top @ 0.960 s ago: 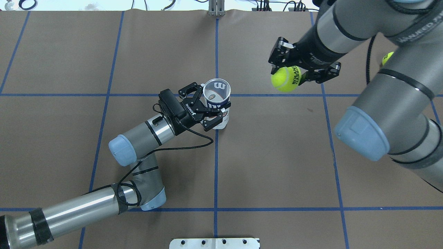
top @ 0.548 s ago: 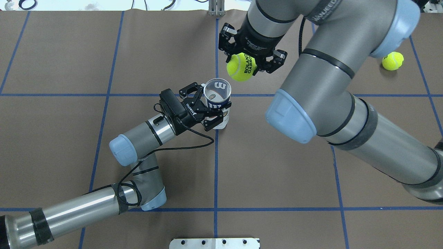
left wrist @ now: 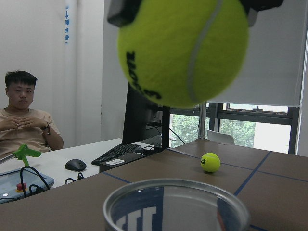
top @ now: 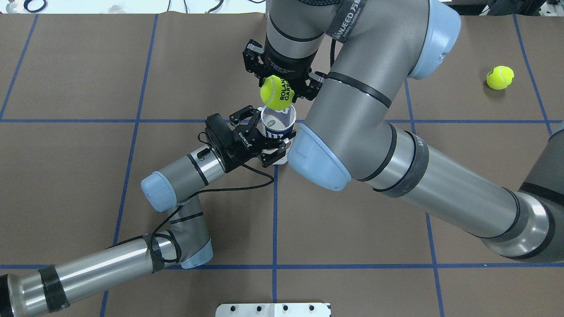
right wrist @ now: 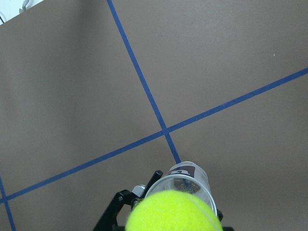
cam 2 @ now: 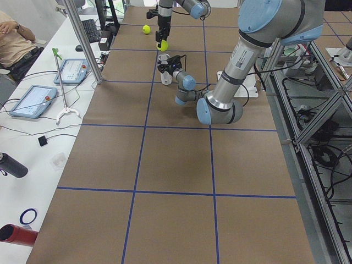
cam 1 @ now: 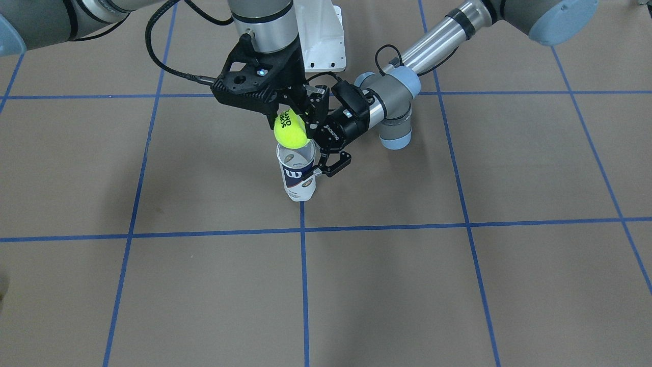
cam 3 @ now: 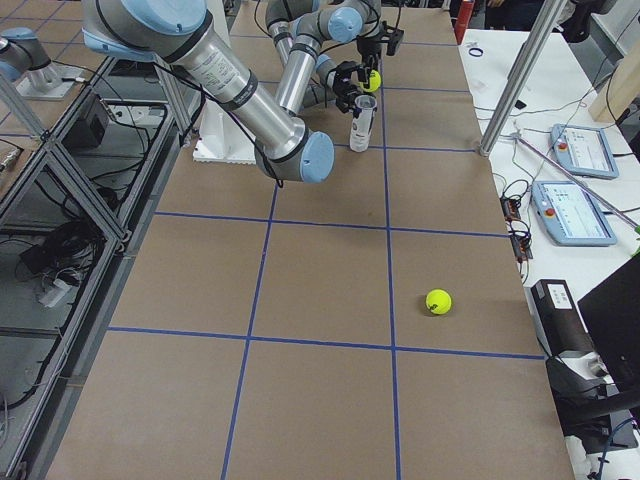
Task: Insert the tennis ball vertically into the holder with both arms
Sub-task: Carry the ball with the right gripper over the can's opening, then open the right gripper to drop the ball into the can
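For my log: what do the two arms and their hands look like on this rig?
Both arms, left arm and right arm, are silver tubes with grey joints and light blue caps. The left hand and right hand are black, two-fingered. A black cable loops off the left wrist; black tape bands its tube. The right arm carries a black strap with white lettering.

Overhead: right arm (top: pixel 365 132) elbow covers the holder (top: pixel 284 125) on its 3 o'clock side. The left gripper (top: pixel 268 135) fingertip at 5 o'clock is partly under the same elbow. Tennis ball (top: pixel 276 92) sits between the right gripper (top: pixel 278 90) fingertips. Small mark (top: pixel 271 122) on the holder wall, too blurred to name. Right wrist view: ball cut off at 6 o'clock, covers the holder's near rim. Left wrist view: ball top cut at 12 o'clock, holder body cut at 6 o'clock, only the rim shows. Side views: both grippers too small to read.
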